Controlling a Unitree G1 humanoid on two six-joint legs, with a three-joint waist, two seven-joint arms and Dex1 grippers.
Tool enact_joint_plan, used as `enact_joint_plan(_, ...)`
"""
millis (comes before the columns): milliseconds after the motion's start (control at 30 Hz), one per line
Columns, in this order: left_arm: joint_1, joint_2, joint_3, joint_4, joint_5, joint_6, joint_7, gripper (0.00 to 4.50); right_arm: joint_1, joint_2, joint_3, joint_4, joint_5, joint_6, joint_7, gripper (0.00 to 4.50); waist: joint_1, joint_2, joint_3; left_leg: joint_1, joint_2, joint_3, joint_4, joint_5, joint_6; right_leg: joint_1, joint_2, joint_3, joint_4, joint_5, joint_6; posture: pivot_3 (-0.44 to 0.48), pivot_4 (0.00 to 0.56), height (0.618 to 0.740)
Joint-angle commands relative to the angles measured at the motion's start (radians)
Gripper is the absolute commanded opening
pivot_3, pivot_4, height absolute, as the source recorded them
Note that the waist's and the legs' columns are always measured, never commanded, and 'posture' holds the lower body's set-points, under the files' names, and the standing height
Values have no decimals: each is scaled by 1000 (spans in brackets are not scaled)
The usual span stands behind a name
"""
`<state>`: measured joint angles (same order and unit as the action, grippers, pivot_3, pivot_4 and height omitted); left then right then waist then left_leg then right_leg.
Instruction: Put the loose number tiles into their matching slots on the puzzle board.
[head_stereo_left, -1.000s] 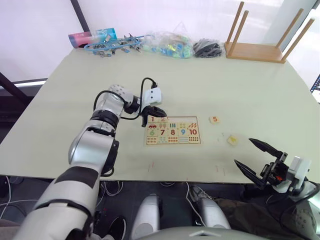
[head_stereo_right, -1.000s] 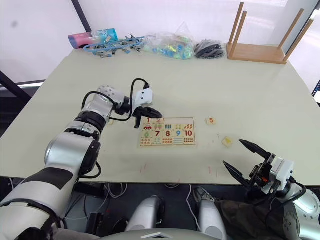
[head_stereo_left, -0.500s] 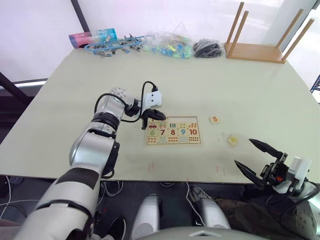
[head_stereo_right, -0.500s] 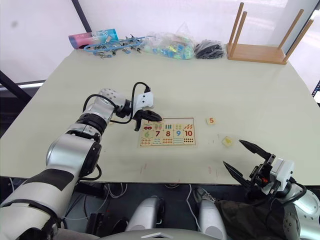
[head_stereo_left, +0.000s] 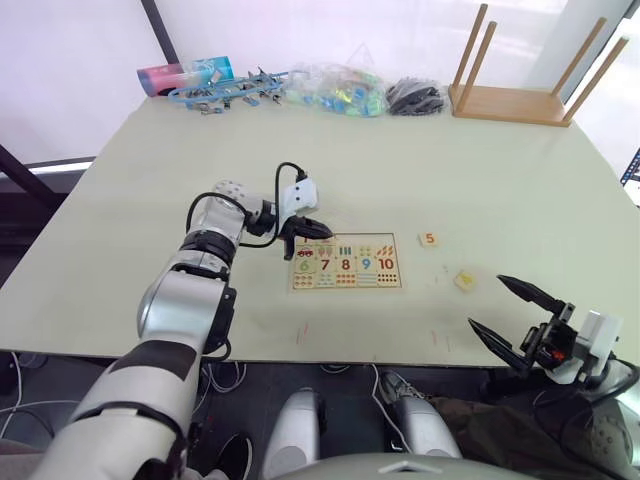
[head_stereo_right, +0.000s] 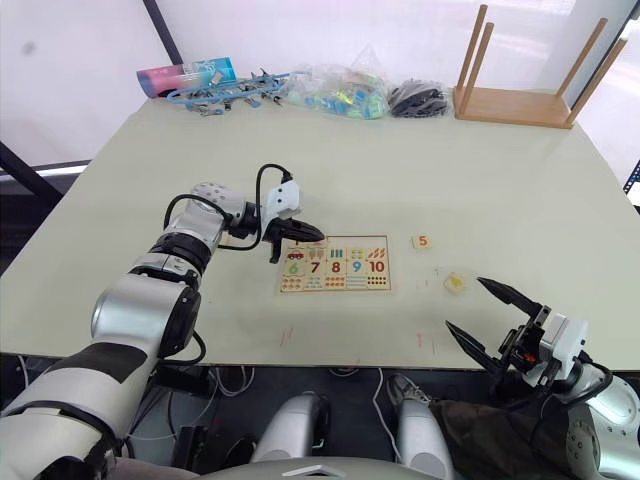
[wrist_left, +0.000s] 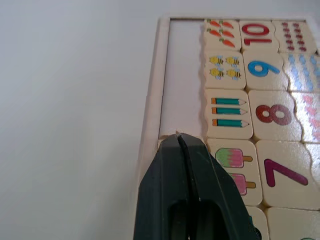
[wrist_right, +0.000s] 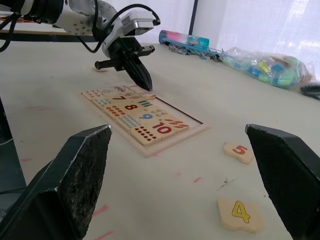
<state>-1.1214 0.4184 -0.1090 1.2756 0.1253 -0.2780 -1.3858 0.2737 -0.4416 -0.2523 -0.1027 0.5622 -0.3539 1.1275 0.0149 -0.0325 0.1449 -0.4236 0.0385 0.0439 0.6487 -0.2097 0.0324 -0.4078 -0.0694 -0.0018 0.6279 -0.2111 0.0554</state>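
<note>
The puzzle board (head_stereo_left: 346, 263) lies flat at the table's middle. My left gripper (wrist_left: 177, 137) is shut, its tip down on the left part of the board's top row of slots. To the right of that tip the slot strip (wrist_left: 182, 75) is empty. What lies under the tip is hidden. Two loose number tiles rest on the table right of the board: an orange 5 tile (head_stereo_left: 430, 239) and a yellow 4 tile (head_stereo_left: 464, 281). My right gripper (head_stereo_left: 486, 302) hangs open at the table's front right edge, just in front of the 4 tile, holding nothing.
A wooden rack with upright dowels (head_stereo_left: 520, 85) stands at the back right. Along the back edge lie a bag of coloured pieces (head_stereo_left: 335, 92), a black bundle (head_stereo_left: 415, 96), blue clips (head_stereo_left: 230, 90) and a small box (head_stereo_left: 185, 75).
The left gripper is still over the board's top left corner, and the red 1 seen there before is now covered. The right gripper and the loose tiles have not moved.
</note>
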Motion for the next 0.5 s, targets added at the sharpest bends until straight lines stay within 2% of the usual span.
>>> enact_joint_plan(33, -16, 27, 79, -54, -88, 29, -29, 22, 6, -18, -18, -8, 23, 1, 9, 4500, -1, 0, 0, 0, 0, 0, 0, 0, 0, 0, 0, 0, 0, 0, 0, 0, 150, 740)
enact_joint_plan(133, 6, 53, 126, -113, -151, 109, -53, 22, 6, -31, -23, -9, 32, 12, 15, 4500, -2, 0, 0, 0, 0, 0, 0, 0, 0, 0, 0, 0, 0, 0, 0, 0, 150, 740)
enact_joint_plan(233, 77, 93, 146, -211, -168, 147, 9, 22, -4, -45, -26, 2, 36, 26, 16, 4500, -4, 1, 0, 0, 0, 0, 0, 0, 0, 0, 0, 0, 0, 0, 0, 0, 150, 740)
enact_joint_plan(500, 398, 171, 265, -663, -332, 293, 94, 22, -25, -56, -54, 55, 52, 90, -29, 4500, -2, 1, 0, 1, 1, 1, 0, 0, 0, 0, -1, 1, 1, 0, 0, 0, 150, 740)
